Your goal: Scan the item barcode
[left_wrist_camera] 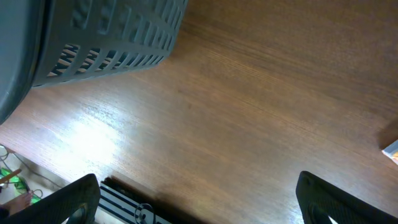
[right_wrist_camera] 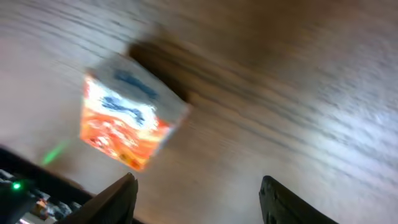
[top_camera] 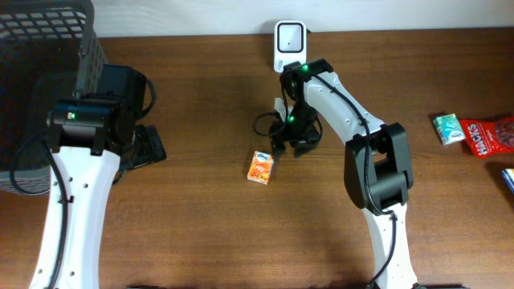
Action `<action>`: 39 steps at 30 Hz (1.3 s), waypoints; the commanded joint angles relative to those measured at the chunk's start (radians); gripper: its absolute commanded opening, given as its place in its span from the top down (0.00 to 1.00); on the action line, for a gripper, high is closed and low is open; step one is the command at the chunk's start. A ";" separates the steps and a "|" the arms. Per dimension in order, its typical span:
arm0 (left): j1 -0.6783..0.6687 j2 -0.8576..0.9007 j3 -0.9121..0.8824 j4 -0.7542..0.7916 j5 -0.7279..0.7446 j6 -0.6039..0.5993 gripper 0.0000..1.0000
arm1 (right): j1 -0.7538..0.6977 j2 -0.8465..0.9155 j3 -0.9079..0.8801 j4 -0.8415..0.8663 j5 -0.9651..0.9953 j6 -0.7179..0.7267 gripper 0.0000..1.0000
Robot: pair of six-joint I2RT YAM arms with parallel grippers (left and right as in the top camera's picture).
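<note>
The item, a small orange and white box [top_camera: 260, 167], lies on the brown table just left of my right gripper [top_camera: 293, 144]. In the right wrist view the box [right_wrist_camera: 127, 121] is blurred and rests on the wood ahead of the left finger. My right gripper [right_wrist_camera: 199, 199] stands open with only bare table between its fingers. A white barcode scanner [top_camera: 289, 40] stands at the back edge behind the right arm. My left gripper [left_wrist_camera: 202, 202] is wide open over bare wood at the far left of the table [top_camera: 148, 144], holding nothing.
A dark plastic basket [top_camera: 40, 48] fills the back left corner, seen also in the left wrist view [left_wrist_camera: 93, 37]. Snack packs [top_camera: 490, 136] and a teal packet [top_camera: 447, 128] lie at the right edge. A black cable loop [top_camera: 263, 124] lies near the right gripper.
</note>
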 commanded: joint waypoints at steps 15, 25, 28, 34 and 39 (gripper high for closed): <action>0.001 -0.020 -0.002 0.002 -0.010 -0.012 0.01 | 0.207 0.003 0.151 0.132 0.172 0.270 0.43; 0.001 -0.020 -0.002 0.002 -0.010 -0.012 0.01 | 0.351 0.039 0.089 0.153 0.531 0.711 0.59; 0.001 -0.020 -0.002 0.002 -0.010 -0.012 0.01 | 0.369 0.041 0.075 0.150 0.581 0.759 0.58; 0.001 -0.020 -0.002 0.002 -0.010 -0.012 0.01 | 0.375 0.069 0.030 0.145 0.646 0.798 0.64; 0.001 -0.020 -0.002 0.002 -0.010 -0.012 0.01 | 0.375 0.064 0.059 0.119 0.622 0.771 0.89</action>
